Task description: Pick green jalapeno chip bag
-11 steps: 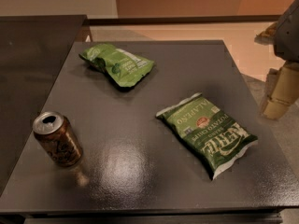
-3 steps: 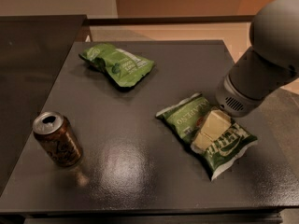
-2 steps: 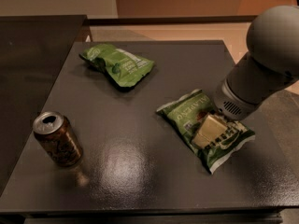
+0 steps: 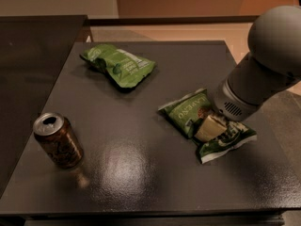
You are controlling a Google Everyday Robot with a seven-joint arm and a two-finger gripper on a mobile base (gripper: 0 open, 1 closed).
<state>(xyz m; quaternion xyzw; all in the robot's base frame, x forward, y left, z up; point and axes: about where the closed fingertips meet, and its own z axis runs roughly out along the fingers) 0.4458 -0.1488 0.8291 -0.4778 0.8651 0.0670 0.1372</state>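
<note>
We see the gripper [image 4: 210,127] down on the green jalapeno chip bag [image 4: 186,111], which lies toward 3 o'clock on the dark table [image 4: 141,178]. The jaws are closing on the bag's middle, and the foil is bunched around one cream finger. The grey arm [image 4: 263,69] comes in from 2 o'clock. A lighter green bag [image 4: 120,66] lies near 11 o'clock, and a soda can [image 4: 57,140] stands at 8 o'clock.

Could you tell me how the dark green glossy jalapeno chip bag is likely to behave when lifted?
Probably floppy: the dark green glossy jalapeno chip bag is crumpled where the gripper sits on its middle. Likely light, being puffy. Its shiny film may slip.
</note>
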